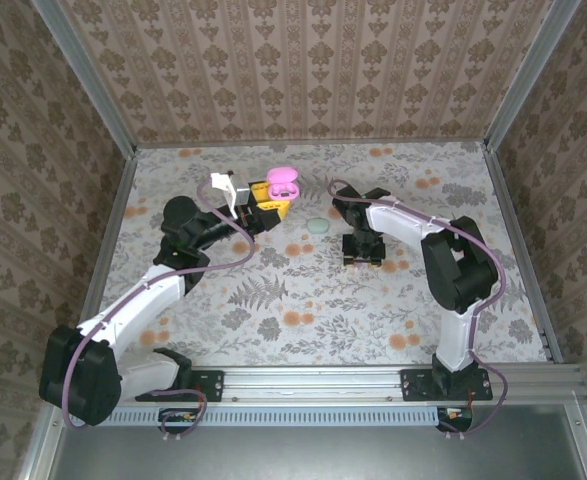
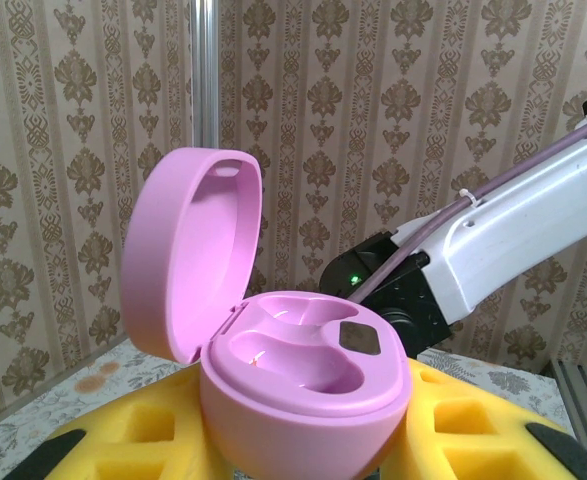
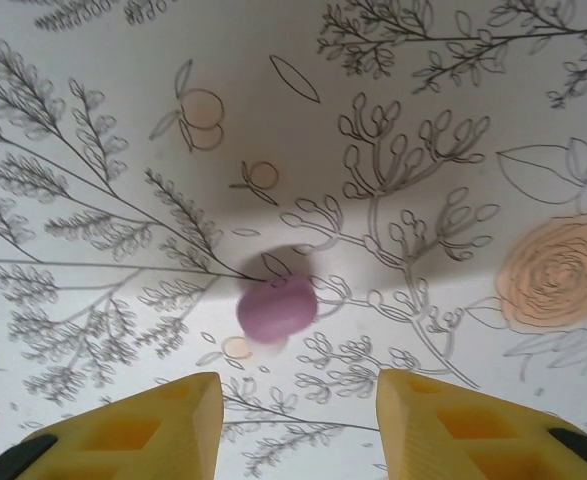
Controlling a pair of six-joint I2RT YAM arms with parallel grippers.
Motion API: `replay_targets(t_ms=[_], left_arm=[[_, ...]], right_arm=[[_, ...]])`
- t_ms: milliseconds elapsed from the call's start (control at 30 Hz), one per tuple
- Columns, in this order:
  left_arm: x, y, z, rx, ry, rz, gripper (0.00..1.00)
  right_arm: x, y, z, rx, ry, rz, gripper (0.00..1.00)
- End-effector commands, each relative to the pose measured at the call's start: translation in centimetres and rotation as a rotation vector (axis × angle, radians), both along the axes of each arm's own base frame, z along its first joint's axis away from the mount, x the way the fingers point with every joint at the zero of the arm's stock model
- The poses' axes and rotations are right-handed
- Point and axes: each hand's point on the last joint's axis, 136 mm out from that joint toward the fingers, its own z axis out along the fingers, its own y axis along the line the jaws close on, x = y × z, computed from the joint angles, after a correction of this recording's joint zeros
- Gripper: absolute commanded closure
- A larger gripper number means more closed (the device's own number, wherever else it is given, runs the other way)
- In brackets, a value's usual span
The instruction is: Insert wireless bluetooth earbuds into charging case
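– Pink plastic in the overhead view: is that the case?
– Yes. The case (image 1: 283, 183) is at the far middle of the worktop (image 1: 273, 310), with its lid up. The left gripper (image 1: 272, 201) is clamped on its lower half.
– And the other arm?
– The right gripper (image 1: 363, 253) points down at the worktop, well apart from the case. A small pale green round thing (image 1: 317, 226) lies between the two. I can't tell what it is.
– What does the left wrist camera show?
– The case sits between the yellow fingers (image 2: 123, 440), pinched on both sides. The lid (image 2: 188, 250) stands open at the left, hinged to the base. There are two hollows in the base, and the flat face beside them has a dark squarish patch (image 2: 358, 338). Behind it is the right arm (image 2: 513, 235), white, with a black joint and a green light (image 2: 353, 278).
– And the right wrist camera?
– The right gripper (image 3: 295, 410) has its fingers partly open, holding nothing. One purplish earbud (image 3: 277, 308) lies on the flowered worktop just beyond the gap. It is roughly in line with the middle and touches neither finger.
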Motion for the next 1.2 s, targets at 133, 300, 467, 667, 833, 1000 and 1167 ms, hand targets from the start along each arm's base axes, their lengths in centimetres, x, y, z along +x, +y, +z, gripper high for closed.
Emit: replay_targets(t_ms=[133,300,467,667,833,1000,1167], left_arm=[[-0.4,0.8,0.4,0.001,-0.039,0.021,0.74],[-0.3,0.8,0.3,-0.001,-0.034,0.022,0.74],[-0.2,0.8,0.3,0.001,-0.035,0.022,0.74],[-0.2,0.9,0.3,0.0,-0.033,0.026,0.74],[-0.1,0.9,0.4,0.0,-0.033,0.029,0.74],[-0.1,0.8,0.4,-0.001,-0.031,0.027,0.74],[-0.1,0.8,0.5,-0.001,-0.033,0.023,0.74]], right_arm=[[0.4,0.7,-1.2,0.026,0.019,-0.093,0.54],[0.6,0.6,-1.8,0.013,0.029,-0.09,0.53],[1.5,1.5,-1.9,0.047,0.016,-0.069,0.54],[2.4,2.3,-1.8,0.057,0.012,-0.007,0.56],[2.6,2.1,-1.8,0.025,0.025,0.032,0.57],[2.4,1.6,-1.6,-0.003,0.035,0.071,0.57],[2.1,1.3,-1.6,-0.027,0.05,0.148,0.58]])
